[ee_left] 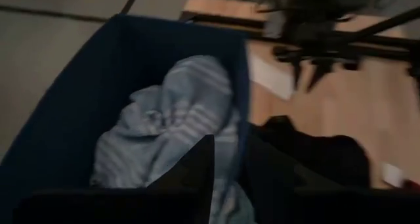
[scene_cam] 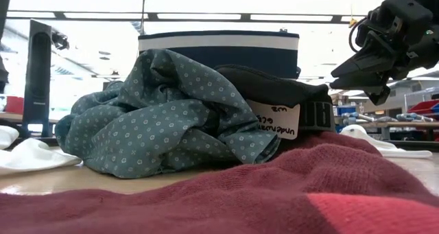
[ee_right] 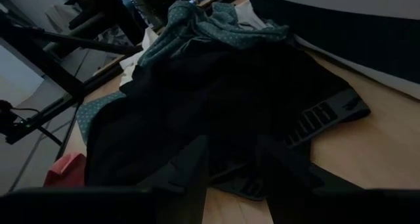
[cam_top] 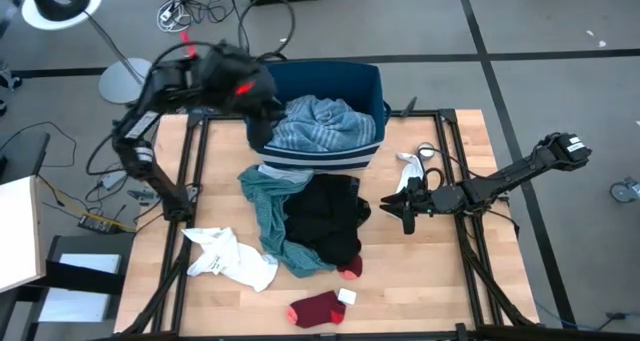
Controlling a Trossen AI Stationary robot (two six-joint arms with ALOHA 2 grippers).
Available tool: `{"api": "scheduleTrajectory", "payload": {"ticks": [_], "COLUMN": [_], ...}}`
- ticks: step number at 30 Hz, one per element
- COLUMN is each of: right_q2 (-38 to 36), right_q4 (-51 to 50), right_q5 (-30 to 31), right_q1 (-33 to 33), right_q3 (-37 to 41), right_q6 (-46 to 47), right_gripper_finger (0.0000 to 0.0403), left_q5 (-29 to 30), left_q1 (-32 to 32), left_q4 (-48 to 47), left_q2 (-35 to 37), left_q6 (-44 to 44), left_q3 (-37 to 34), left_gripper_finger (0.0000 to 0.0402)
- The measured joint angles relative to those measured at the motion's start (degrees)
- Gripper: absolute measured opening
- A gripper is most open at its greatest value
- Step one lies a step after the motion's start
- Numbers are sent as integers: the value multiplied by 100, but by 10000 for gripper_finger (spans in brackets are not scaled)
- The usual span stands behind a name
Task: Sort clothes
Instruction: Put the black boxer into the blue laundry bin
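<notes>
The navy bin (cam_top: 372,86) stands at the table's far middle and holds a light blue striped garment (cam_top: 320,126). My left gripper (cam_top: 262,116) hovers open over the bin's left part, above the striped garment (ee_left: 177,112). In front of the bin a teal dotted garment (cam_top: 262,193) and a black garment (cam_top: 325,219) lie heaped on the table. My right gripper (cam_top: 405,216) is open and empty, just right of the black garment and above its waistband (ee_right: 321,112). A white garment (cam_top: 232,258) and red socks (cam_top: 318,308) lie nearer the front.
A small white piece (cam_top: 410,165) lies right of the bin, beside the right arm. One red sock (cam_top: 350,269) sits at the black garment's near edge. Bare wood shows at the table's front right (cam_top: 430,281). Dark frame rails (cam_top: 195,161) run along both table sides.
</notes>
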State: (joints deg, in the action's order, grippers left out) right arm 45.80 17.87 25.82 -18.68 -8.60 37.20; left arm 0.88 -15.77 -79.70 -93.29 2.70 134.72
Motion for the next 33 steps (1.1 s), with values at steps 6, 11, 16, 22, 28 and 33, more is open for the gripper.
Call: {"api": "scheduleTrajectory", "payload": {"ticks": [6, 11, 16, 22, 28, 33], "right_q2": [0, 0, 0, 0, 2, 4], "right_q4": [0, 0, 7, 55, 98, 101], "right_q5": [-2, -17, -59, -154, -160, -158], "right_q1": [0, 0, -2, -2, -2, -2], "right_q3": [0, 0, 0, 0, 0, 0], "right_q6": [12, 16, 28, 46, 45, 69], "right_gripper_finger": [128, 128, 128, 128, 128, 128], "left_q5": [587, 1166, 1529, 1517, 977, 821], "left_q1": [974, 1716, 2267, 2600, 2635, 2588], "left_q4": [-247, -48, 1011, 3207, 5211, 6585], "left_q2": [192, 232, 677, 1553, 2031, 2058], "left_q6": [-329, -589, -741, -877, -1197, -1519], "left_q3": [-3, -391, -1997, -4590, -6739, -7988], "left_gripper_finger": [90, 90, 89, 89, 89, 89]}}
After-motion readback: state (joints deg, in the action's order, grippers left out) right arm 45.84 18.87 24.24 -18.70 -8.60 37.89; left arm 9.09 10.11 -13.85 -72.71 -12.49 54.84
